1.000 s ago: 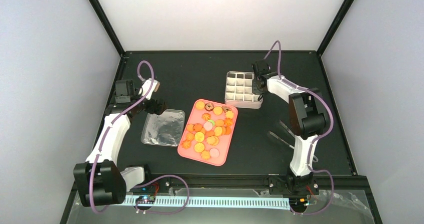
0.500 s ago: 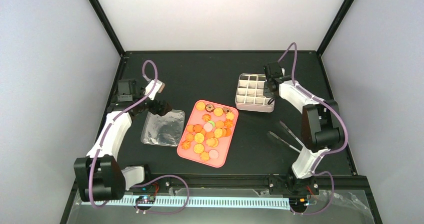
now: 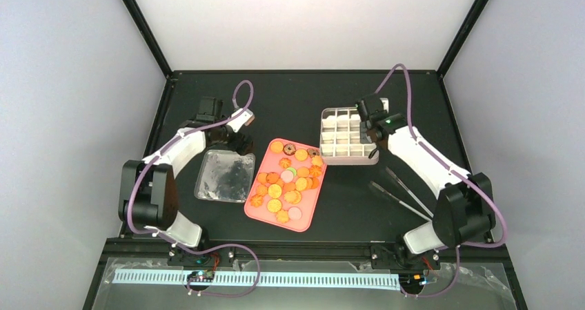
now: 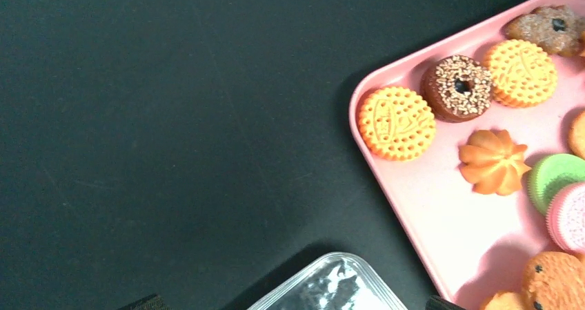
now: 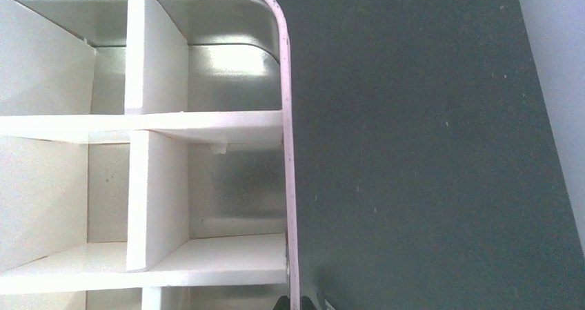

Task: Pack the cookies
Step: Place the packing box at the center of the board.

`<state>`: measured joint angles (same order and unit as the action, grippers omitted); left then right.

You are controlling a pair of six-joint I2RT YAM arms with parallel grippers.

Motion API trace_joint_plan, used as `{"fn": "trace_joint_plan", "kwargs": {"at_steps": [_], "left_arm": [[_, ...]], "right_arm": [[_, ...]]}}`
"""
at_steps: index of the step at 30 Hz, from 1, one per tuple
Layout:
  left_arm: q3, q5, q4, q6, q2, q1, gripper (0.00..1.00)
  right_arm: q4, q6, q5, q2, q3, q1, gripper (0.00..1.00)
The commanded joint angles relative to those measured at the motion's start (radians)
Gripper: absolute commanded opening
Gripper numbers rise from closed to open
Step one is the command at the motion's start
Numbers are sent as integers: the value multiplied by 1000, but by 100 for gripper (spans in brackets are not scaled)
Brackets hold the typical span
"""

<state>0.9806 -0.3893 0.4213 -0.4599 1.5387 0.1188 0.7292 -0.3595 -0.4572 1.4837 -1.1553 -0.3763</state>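
Observation:
The cookies, mostly orange rounds and swirls with brown, pink and green ones, lie on the pink tray. In the left wrist view several cookies lie on the tray's corner. My left gripper is open, its fingertips wide apart over the far right corner of a clear plastic lid. My right gripper is shut on the right wall of the white gridded tin, which is empty in the cells I see.
The clear lid lies flat left of the tray. A pair of metal tongs lies right of the tray, near the right arm. The tin stands just beyond the tray's far right corner.
My right gripper has dragged the tin rightward and then a little nearer. My left gripper has swung right, from the lid's far left corner to its far right corner beside the tray.

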Motion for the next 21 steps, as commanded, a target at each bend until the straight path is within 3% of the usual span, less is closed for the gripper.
{"fn": "trace_joint_plan", "kwargs": {"at_steps": [1, 11, 21], "left_arm": [[46, 56, 2, 10, 4, 5, 99], [43, 68, 15, 3, -40, 4, 99], [46, 92, 68, -12, -78, 4, 99]], "right_arm": [[146, -57, -151, -48, 44, -56, 1], [274, -163, -216, -138, 148, -139, 1], [275, -240, -210, 19, 67, -313, 1]]}}
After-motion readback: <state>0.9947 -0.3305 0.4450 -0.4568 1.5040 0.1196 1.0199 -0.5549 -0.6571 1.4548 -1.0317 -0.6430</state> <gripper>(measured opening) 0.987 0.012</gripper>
